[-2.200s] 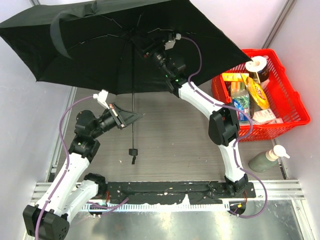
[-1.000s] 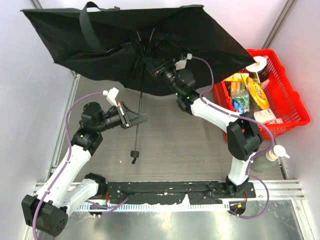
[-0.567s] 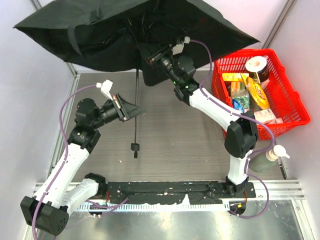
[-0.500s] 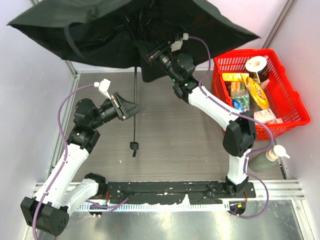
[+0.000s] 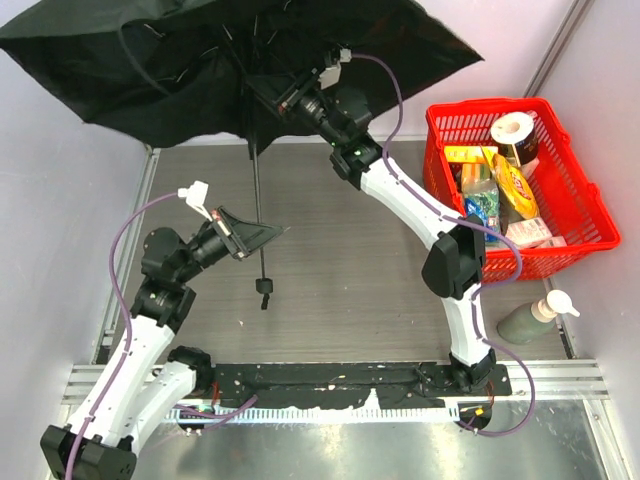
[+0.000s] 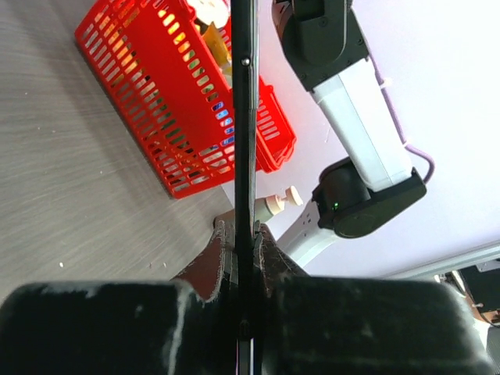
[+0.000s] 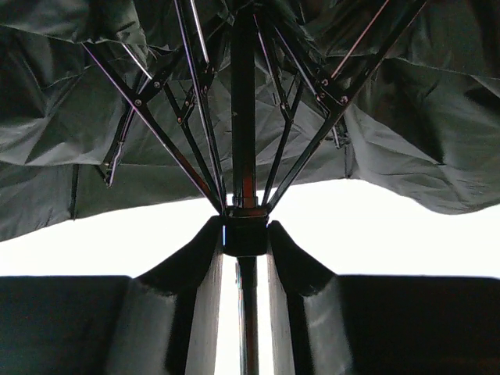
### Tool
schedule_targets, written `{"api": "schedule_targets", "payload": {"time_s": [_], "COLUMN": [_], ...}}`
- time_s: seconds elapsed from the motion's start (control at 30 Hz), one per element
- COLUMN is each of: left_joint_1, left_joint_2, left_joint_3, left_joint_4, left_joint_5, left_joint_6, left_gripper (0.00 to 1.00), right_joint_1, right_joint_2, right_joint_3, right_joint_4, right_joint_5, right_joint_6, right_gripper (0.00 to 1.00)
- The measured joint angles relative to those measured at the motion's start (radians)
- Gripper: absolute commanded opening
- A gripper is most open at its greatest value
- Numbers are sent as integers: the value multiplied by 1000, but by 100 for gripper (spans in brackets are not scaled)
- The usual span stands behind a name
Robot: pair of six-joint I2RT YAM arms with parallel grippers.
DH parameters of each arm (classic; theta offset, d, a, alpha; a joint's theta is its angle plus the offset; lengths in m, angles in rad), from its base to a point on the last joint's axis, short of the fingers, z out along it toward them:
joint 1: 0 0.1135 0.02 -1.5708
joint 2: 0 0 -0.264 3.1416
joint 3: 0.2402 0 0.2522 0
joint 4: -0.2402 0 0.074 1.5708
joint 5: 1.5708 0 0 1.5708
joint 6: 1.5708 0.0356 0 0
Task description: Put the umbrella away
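The umbrella (image 5: 200, 50) hangs over the back of the table, its black canopy slack and partly folded. Its thin shaft (image 5: 256, 180) runs down to the small handle (image 5: 263, 288), which hangs well above the tabletop. My left gripper (image 5: 262, 232) is shut on the shaft (image 6: 244, 117) above the handle; in the left wrist view that gripper (image 6: 244, 234) has its pads tight on both sides. Under the canopy (image 7: 94, 133), my right gripper (image 5: 287, 100) is shut on the runner (image 7: 244, 233), where the ribs meet; the right wrist view shows the gripper (image 7: 244, 234) clamping it.
A red basket (image 5: 575, 225) full of groceries stands at the right. A green pump bottle (image 5: 528, 320) stands in front of it. Pale walls close in on the left, back and right. The canopy hides the back left corner.
My right gripper has carried the runner up and toward the back left. The canopy has swung left and gone slacker. The shaft and handle have shifted slightly left and back with it.
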Motion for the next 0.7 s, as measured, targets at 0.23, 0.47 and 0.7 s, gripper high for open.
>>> {"api": "schedule_targets", "payload": {"time_s": [0.23, 0.47, 0.7], "left_joint_1": [9, 89, 69], "left_joint_2": [145, 307, 256], "left_joint_3": [145, 281, 198], "left_joint_4": [-182, -148, -21], "left_joint_5": [31, 46, 3], "left_joint_6": [65, 12, -13], "left_gripper": [0, 0, 40], "right_joint_1": [37, 205, 149], "right_joint_2": [-176, -420, -403], "right_joint_3": [-402, -842, -856], "right_joint_4": [128, 219, 312], "right_joint_5": [143, 220, 87], "right_joint_6": [-13, -72, -43], "right_gripper": [1, 1, 1]}}
